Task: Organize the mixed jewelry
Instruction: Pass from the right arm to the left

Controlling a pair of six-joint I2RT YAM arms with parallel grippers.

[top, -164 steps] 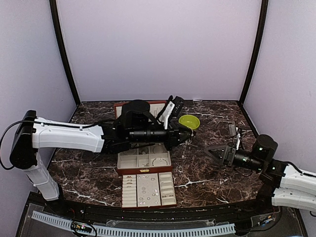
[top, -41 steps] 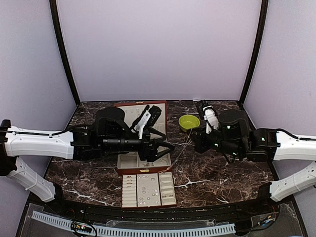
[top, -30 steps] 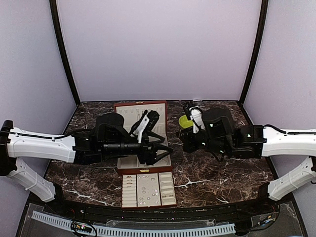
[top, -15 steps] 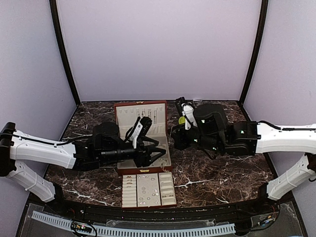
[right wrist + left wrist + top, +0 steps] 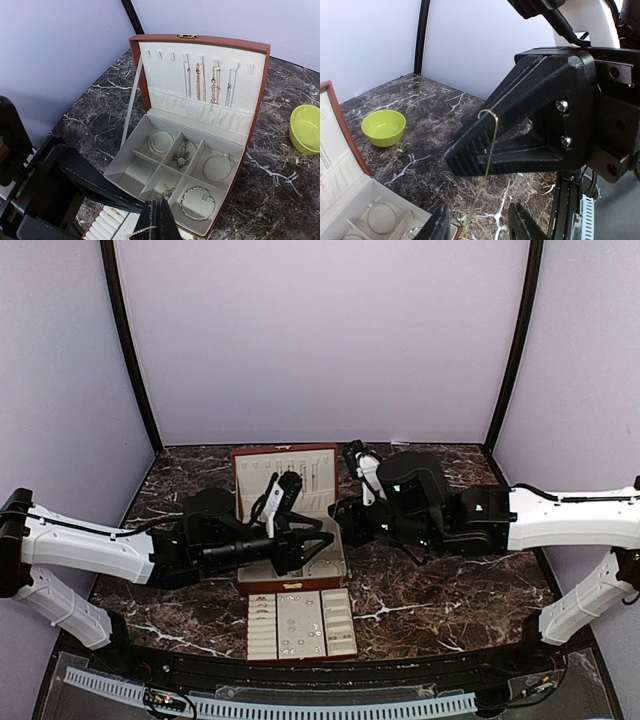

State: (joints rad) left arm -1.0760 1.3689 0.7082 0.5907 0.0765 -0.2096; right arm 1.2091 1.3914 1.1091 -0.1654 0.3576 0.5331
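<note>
My right gripper (image 5: pixel 159 221) is shut on a thin gold chain (image 5: pixel 490 145), which drapes over its closed black fingers (image 5: pixel 520 125) and dangles. In the left wrist view the chain's lower end hangs just above my left gripper (image 5: pixel 479 227), whose jaws stand apart with nothing between them. Both grippers meet over the front right of the open reddish-brown jewelry box (image 5: pixel 292 585), left gripper (image 5: pixel 318 545) facing right gripper (image 5: pixel 342 525). Bangles (image 5: pixel 197 202) and small pieces lie in the box's cream compartments, and chains (image 5: pixel 215 85) hang in its lid.
A lime green bowl (image 5: pixel 306 129) sits on the marble right of the box; the right arm hides it in the top view. A cream ring tray (image 5: pixel 300 623) with small pieces lies in front of the box. Purple walls enclose the table.
The right arm has swung left from the bowl to the box, carrying the chain. The left gripper has drawn back left and lower, and its jaws have opened.
</note>
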